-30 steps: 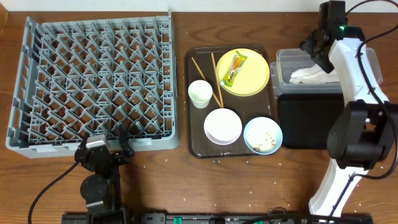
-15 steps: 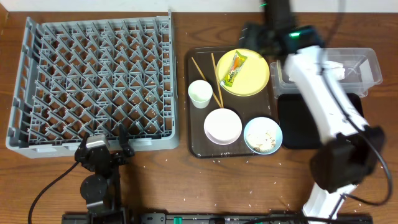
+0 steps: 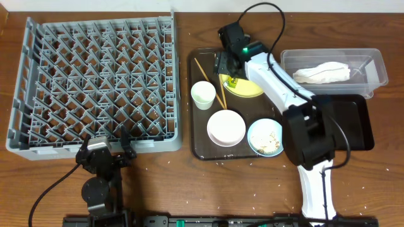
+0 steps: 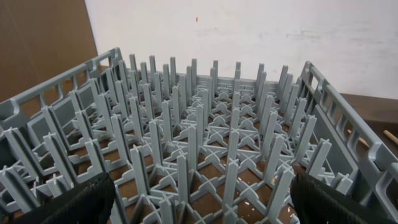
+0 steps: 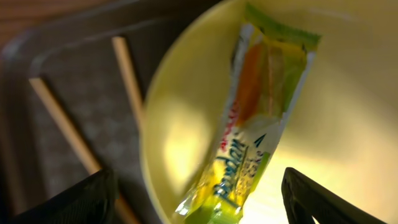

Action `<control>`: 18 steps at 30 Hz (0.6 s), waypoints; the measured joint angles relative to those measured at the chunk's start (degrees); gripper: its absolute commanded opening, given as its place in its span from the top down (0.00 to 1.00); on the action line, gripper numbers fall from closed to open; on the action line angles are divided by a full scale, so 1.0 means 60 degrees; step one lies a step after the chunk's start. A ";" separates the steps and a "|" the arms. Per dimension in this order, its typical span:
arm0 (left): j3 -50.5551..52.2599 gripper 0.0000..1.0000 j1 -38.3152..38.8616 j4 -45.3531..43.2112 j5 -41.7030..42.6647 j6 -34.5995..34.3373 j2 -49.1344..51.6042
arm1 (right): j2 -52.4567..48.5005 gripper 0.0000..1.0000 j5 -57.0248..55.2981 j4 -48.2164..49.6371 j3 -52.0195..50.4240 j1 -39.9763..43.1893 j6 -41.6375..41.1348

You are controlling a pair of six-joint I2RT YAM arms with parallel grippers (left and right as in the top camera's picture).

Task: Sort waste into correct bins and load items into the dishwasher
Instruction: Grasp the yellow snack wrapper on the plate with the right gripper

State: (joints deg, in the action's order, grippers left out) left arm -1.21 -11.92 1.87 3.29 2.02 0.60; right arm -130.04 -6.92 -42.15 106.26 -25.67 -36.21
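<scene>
Both stand with jaws apart: right gripper over the snack wrapper on yellow plate, left gripper facing dish rack

Table: your wooden table filled the frame.
Left: you had the grey dish rack on it.
Centre: brown serving tray.
Right: clear tub above, black tray just below.
Lower edge: whitish specks lay scattered.

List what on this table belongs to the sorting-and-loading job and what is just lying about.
Job: dish rack, clear tub, black tray, napkin, wrapper, food scraps, plate, blue bowl, white bowl, cup, chopsticks.
Lying about: brown serving tray, cable.
</scene>
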 measured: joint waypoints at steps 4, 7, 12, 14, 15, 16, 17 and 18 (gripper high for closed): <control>0.0000 0.09 0.0000 0.0000 0.0000 0.0000 0.0000 | -0.0357 0.29 -0.0193 0.0098 -0.0004 0.0040 -0.0288; 0.0000 0.09 0.0000 0.0000 0.0000 -0.0004 0.0000 | -0.0554 0.44 -0.0295 0.0120 -0.0004 0.0084 -0.0535; 0.0000 0.09 0.0000 0.0000 0.0000 0.0000 0.0000 | -0.0747 0.99 -0.0430 0.0142 -0.0004 0.0160 -0.0838; 0.0000 0.09 0.0000 0.0000 0.0000 0.0000 0.0000 | -0.0754 0.99 -0.0419 0.0142 -0.0004 0.0160 -0.0863; 0.0000 0.09 0.0000 0.0000 -0.0004 0.0000 0.0000 | -0.0754 0.99 -0.0423 0.0142 -0.0004 0.0160 -0.0907; 0.0000 0.09 0.0000 0.0000 0.0000 0.0000 0.0000 | -0.0754 0.99 -0.0426 0.0142 -0.0004 0.0160 -0.0907; 0.0000 0.09 0.0000 0.0000 0.0000 0.0000 0.0000 | -0.0750 0.99 -0.0419 0.0109 -0.0004 0.0160 -0.0907; 0.0000 0.09 0.0000 0.0000 0.0000 0.0000 0.0000 | -0.0750 0.99 -0.0408 0.0000 0.0007 0.0160 -0.0907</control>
State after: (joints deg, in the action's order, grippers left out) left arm -1.21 -11.92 1.87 3.29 2.02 0.60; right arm -134.54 -9.37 -42.15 106.30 -24.71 -41.65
